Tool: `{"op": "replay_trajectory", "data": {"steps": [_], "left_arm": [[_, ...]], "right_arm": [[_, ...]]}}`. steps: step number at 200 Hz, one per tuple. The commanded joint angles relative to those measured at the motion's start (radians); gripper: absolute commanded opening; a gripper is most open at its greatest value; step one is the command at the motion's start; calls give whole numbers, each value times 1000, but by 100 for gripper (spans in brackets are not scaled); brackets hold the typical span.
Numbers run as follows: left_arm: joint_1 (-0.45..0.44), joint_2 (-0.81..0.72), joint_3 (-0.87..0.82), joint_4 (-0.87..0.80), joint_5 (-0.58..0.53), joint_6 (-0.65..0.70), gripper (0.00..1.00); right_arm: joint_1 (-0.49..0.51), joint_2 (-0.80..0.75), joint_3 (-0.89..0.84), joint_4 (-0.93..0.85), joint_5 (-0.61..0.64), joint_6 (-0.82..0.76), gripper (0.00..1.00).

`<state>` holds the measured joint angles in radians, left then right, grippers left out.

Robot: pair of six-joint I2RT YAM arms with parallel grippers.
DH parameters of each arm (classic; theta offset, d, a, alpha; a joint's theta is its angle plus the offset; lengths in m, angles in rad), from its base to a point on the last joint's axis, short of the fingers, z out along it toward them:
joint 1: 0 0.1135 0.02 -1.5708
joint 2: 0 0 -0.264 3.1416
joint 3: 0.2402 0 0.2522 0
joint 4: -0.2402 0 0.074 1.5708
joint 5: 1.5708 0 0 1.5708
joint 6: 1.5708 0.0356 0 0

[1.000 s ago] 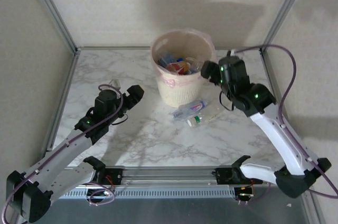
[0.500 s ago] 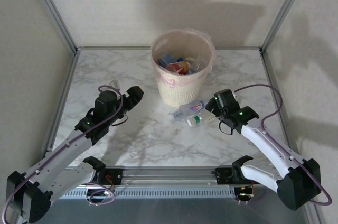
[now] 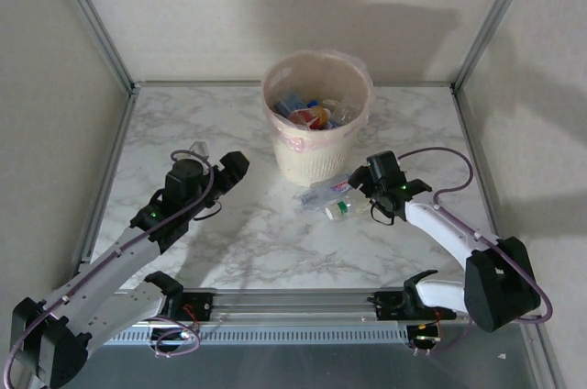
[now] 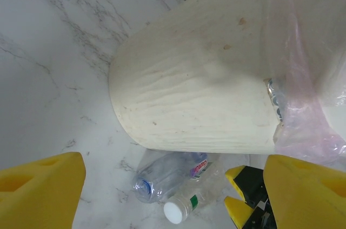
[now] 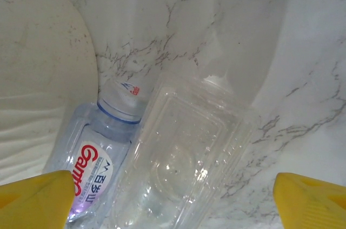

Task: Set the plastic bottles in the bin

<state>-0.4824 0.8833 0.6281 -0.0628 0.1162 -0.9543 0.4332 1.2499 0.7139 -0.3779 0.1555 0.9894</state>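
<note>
Two plastic bottles [image 3: 326,190] await pickup beside the bin [image 3: 303,155].
Right end effector [image 3: 359,183], fingers apart, straddles them and must close; left end effector [image 3: 237,167] gapes empty.

I read the bin [image 4: 194,94] as matt cream plastic, faintly ribbed and lightly scuffed. The liner bag [image 4: 303,115] over the bin's rim is thin pinkish film, translucent and crinkled. Against the bin's foot lie a ridged bottle [image 5: 189,159] of clear glossy plastic and a bluish bottle [image 5: 81,132] with a slick printed label. Under the bin the table [image 3: 229,233] is marble-patterned and smooth, with a soft sheen.
</note>
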Motion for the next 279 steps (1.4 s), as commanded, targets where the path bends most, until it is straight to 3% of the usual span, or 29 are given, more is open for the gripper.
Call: {"op": "replay_trajectory", "data": {"steps": [1, 78, 140, 172, 201, 279], "left_arm": [[8, -14, -17, 24, 13, -6, 85], [10, -22, -22, 18, 13, -3, 86], [10, -20, -27, 19, 12, -4, 85], [10, -20, -31, 20, 11, -5, 85], [10, -22, -31, 18, 11, -4, 85], [10, -20, -36, 23, 11, -4, 85]], "right_arm": [[-10, 35, -19, 26, -3, 24, 93], [-24, 126, -34, 82, -22, 24, 91], [-26, 140, -61, 76, -9, 28, 76], [-25, 140, -68, 69, 2, 25, 63], [-28, 117, -73, 49, 17, 15, 54], [-29, -70, -11, -133, 84, -35, 51]]}}
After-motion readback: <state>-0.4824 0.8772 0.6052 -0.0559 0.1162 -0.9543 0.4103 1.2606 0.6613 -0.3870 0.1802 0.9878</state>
